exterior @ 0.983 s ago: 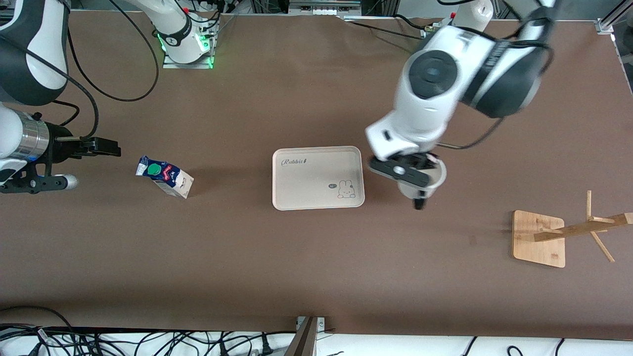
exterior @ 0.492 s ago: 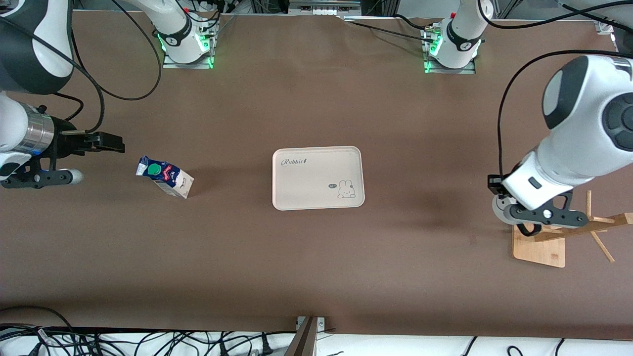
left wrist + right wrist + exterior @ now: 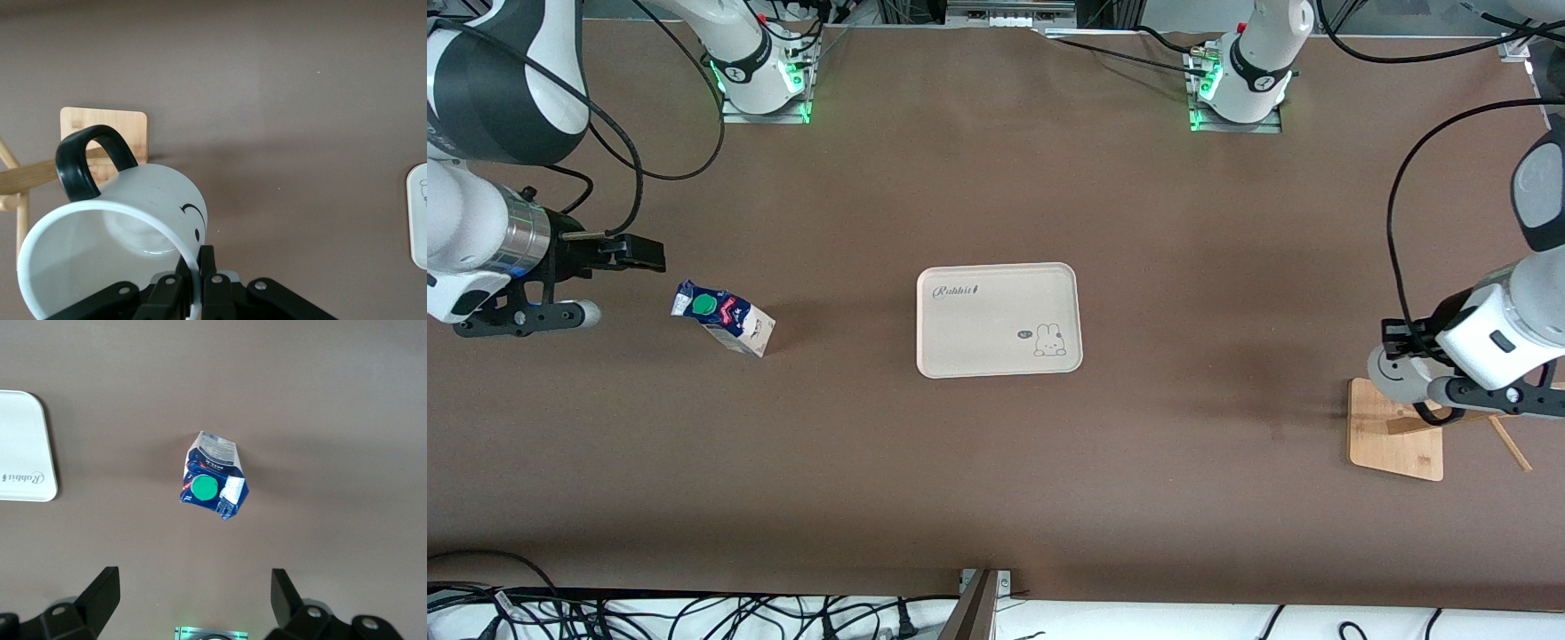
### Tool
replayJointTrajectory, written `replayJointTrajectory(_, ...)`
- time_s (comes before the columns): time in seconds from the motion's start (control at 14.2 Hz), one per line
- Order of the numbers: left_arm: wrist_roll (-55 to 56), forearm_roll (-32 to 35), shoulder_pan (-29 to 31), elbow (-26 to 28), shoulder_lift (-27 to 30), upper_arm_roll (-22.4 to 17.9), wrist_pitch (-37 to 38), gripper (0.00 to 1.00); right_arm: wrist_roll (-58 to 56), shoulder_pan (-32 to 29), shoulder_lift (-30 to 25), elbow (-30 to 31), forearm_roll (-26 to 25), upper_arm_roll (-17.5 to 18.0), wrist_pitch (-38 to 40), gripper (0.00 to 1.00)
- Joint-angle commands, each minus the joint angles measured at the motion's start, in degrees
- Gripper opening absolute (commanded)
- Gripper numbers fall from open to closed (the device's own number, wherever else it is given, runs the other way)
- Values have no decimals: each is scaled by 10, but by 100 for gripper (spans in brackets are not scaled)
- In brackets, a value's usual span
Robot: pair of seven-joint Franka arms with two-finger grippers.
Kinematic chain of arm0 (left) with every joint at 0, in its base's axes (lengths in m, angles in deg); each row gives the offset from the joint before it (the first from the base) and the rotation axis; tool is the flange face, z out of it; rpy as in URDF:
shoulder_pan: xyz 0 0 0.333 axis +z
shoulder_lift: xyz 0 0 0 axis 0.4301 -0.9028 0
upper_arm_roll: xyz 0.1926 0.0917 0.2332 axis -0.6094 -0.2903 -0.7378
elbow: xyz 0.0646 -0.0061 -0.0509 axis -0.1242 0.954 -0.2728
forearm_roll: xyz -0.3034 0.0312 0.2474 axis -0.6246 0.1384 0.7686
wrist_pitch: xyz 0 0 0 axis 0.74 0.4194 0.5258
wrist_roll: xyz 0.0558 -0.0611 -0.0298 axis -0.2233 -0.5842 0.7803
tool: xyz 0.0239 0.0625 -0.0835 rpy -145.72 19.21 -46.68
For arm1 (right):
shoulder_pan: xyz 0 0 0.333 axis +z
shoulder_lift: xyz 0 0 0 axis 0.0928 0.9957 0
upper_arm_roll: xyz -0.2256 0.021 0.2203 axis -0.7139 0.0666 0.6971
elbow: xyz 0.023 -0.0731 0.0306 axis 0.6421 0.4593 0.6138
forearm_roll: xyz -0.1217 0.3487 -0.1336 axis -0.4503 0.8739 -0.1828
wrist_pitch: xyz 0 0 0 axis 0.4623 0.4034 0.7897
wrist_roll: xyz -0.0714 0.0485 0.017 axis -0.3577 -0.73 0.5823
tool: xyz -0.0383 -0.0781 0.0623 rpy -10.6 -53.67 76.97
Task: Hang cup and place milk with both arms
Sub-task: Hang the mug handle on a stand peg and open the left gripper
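White cup (image 3: 1392,374) up over the wooden rack (image 3: 1396,428), lower right of the frame.

The left end effector (image 3: 195,283) is clamped on the cup's rim. The right end effector (image 3: 193,597), fingers wide apart, hovers at mid-left beside the milk (image 3: 723,316), which stands on the brown bench (image 3: 996,480); a cream tray (image 3: 999,320) sits at centre.

Cup (image 3: 120,233): white mug, black loop handle, black smiley on side; upright, pinched at rim, up in air over wooden rack base (image 3: 1394,431).
Milk (image 3: 723,317): dark-blue carton, green cap, upright on table, toward right arm's end.
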Motion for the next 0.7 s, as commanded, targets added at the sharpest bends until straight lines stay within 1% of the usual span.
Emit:
replayJointTrajectory(0.0, -53, -9, 32, -18, -7, 8, 16, 0, -1, -2, -10, 2, -20, -10, 7, 100)
replayJointTrajectory(0.14, -59, -16, 51, -18, -7, 8, 34, 0, -1, -3, -9, 2, -16, -14, 6, 100)
replayJointTrajectory(0.35, -67, -22, 71, -18, -7, 8, 39, 0, -2, -10, -10, 2, -16, -19, 4, 100)
replayJointTrajectory(0.42, -68, -22, 75, -18, -7, 8, 40, 0, -4, -23, -12, 2, -18, -16, 7, 100)
replayJointTrajectory(0.49, -67, -19, 80, -15, -8, 7, 43, 16, -3, -58, -15, 2, -14, 3, 5, 100)
replayJointTrajectory(0.56, -65, -17, 78, -13, -8, 5, 60, 99, 1, -114, -39, 6, -19, 58, 3, 100)
replayJointTrajectory(0.63, -60, -34, 82, -11, -10, 7, 63, 100, 2, -171, -51, 8, -18, 99, 1, 100)
